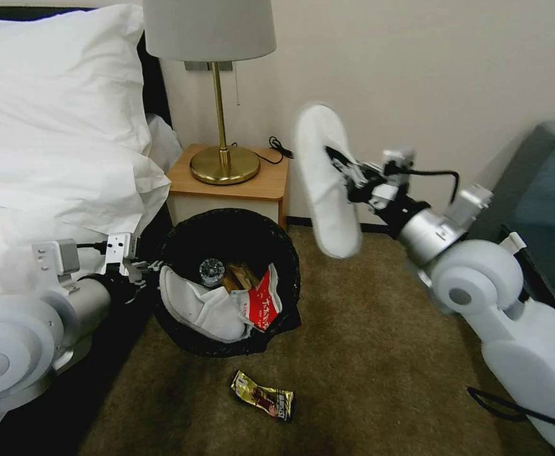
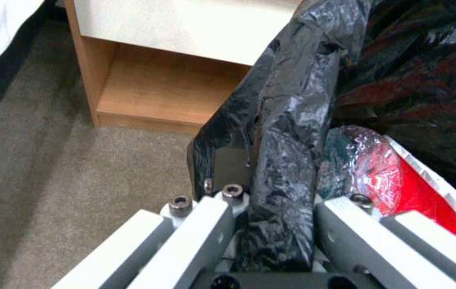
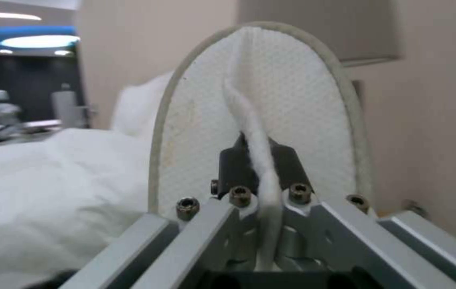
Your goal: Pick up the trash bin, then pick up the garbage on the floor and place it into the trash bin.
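a: where does everything sit, taking the trash bin [image 1: 230,285] as the marker?

b: the bin is on the carpet floor [image 1: 379,354] just in front of the nightstand [image 1: 230,183]. the left gripper [image 1: 143,271] is at the bin's bed-side rim, its fingers [image 2: 206,237] pressed together on a fold of the black bag and rim. inside the bin lie one white slipper [image 1: 201,307], a red packet [image 1: 263,301] and a clear bottle cap end [image 1: 211,271].

a: and the other arm?

b: the right gripper [image 1: 347,171] is up above the bin and off to its far side from the bed, clamped on a second slipper [image 1: 325,180]. from the right wrist camera the dark fingertips [image 3: 286,166] pinch the soft strap ridge, with the sole standing tall beyond them.

a: how will that slipper handle?

b: my guess is very light and floppy, thin cloth with a limp sole. it looks to swing from the pinch point, so the strap is a fair hold, but the long sole may catch the rim unless it goes in end first.

a: anything left outside the bin?

b: a gold and dark wrapper [image 1: 263,396] lies flat on the carpet just in front of the bin. probably slick and thin, so it is best nipped at a raised crinkled edge.
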